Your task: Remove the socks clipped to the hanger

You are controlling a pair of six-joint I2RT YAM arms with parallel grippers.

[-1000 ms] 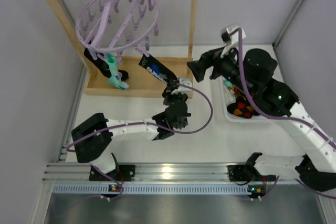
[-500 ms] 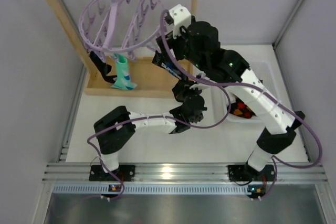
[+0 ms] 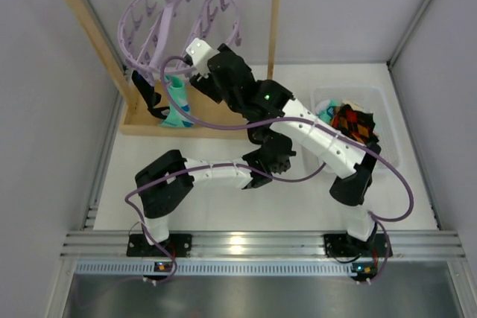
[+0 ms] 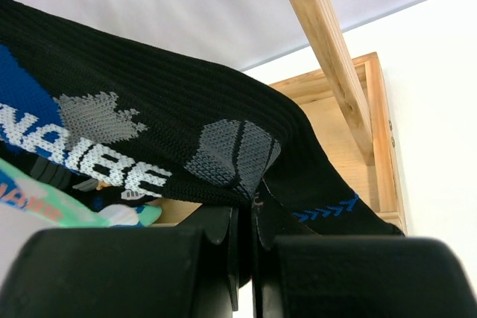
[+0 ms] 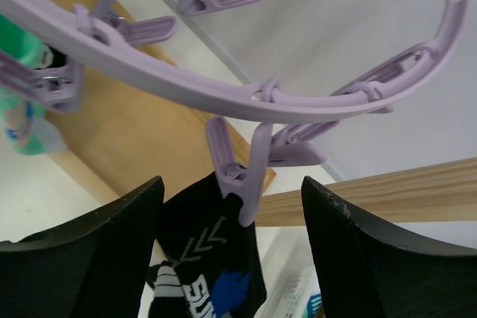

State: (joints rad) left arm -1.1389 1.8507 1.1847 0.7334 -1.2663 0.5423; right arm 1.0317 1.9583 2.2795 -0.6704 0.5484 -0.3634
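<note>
The lavender ring hanger (image 3: pixel 179 16) hangs from the wooden rail. In the right wrist view its ring (image 5: pixel 223 87) carries a clip peg (image 5: pixel 250 158) that pinches a black sock with white lettering (image 5: pixel 205 258). My right gripper (image 5: pixel 231 184) is open, one finger on each side of that clip and sock top. In the top view my right gripper (image 3: pixel 203 83) sits just under the ring. My left gripper (image 4: pixel 252 214) is shut on the same black sock (image 4: pixel 149 132) near its grey patch. A teal-and-white sock (image 3: pixel 177 106) and a black sock (image 3: pixel 145 94) still hang clipped.
The wooden rack has an upright post (image 4: pixel 328 50) and a base tray (image 3: pixel 141 121) under the hanger. A white bin (image 3: pixel 387 135) at the right holds argyle socks (image 3: pixel 354 121). My right arm crosses above my left gripper (image 3: pixel 262 139).
My right arm has swung from the bin across to the hanger and now brackets the clip. My left gripper has kept hold of the black sock and shifted slightly right.
</note>
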